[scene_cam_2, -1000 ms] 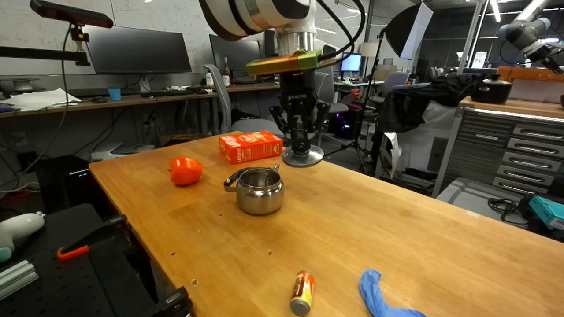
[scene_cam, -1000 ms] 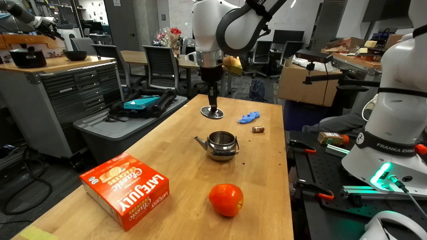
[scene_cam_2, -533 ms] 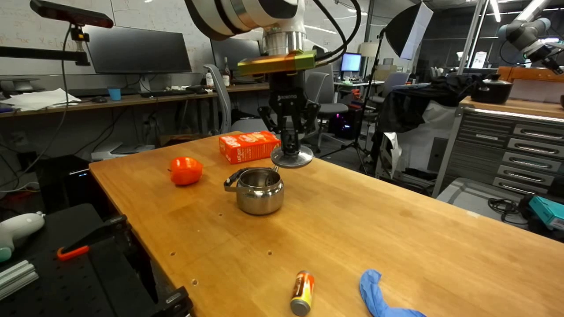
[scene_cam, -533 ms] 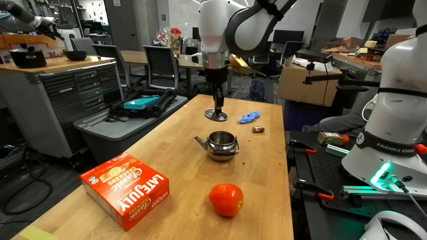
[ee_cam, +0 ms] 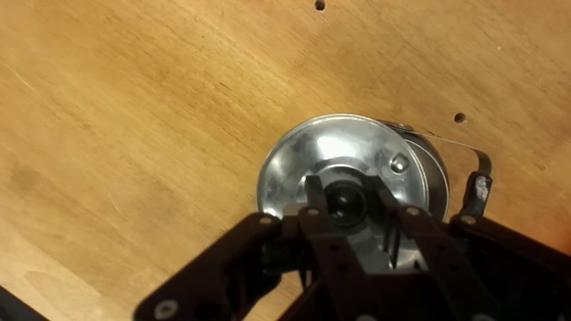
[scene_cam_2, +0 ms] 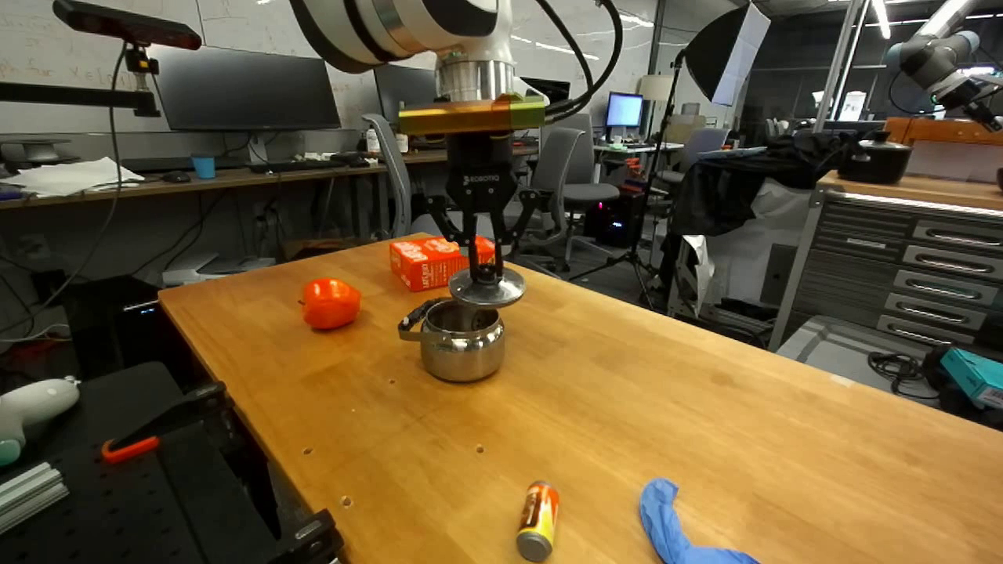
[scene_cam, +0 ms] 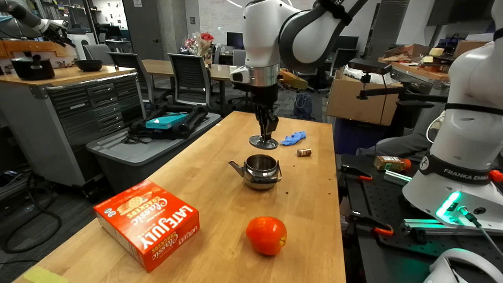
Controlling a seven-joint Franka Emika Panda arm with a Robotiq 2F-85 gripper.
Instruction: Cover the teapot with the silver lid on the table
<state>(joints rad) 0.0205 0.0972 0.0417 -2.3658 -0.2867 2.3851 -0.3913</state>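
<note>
The silver lid (scene_cam: 257,144) hangs in the air, its dark knob between my fingers. My gripper (scene_cam: 267,136) is shut on that knob, also in the wrist view (ee_cam: 345,196). The teapot (scene_cam: 255,173) stands upright and uncovered on the tan wooden table (scene_cam: 310,220). Its spout points left there and its handle is folded down on the right. In an exterior view the lid (scene_cam_2: 487,294) overlaps the right of the teapot's (scene_cam_2: 462,357) opening. In the wrist view the lid (ee_cam: 339,138) hides most of the teapot (ee_cam: 436,174), whose right rim shows.
A red cracker box (scene_cam: 147,224) and an orange-red ball-like fruit (scene_cam: 267,236) lie on the table. A small can (scene_cam_2: 537,521) and a blue glove (scene_cam_2: 682,536) lie there too. The robot's black mounting bench (scene_cam: 373,212) adjoins the table.
My gripper has carried the lid sideways and a little lower, from beside the teapot to above it. The teapot and the other objects have not moved.
</note>
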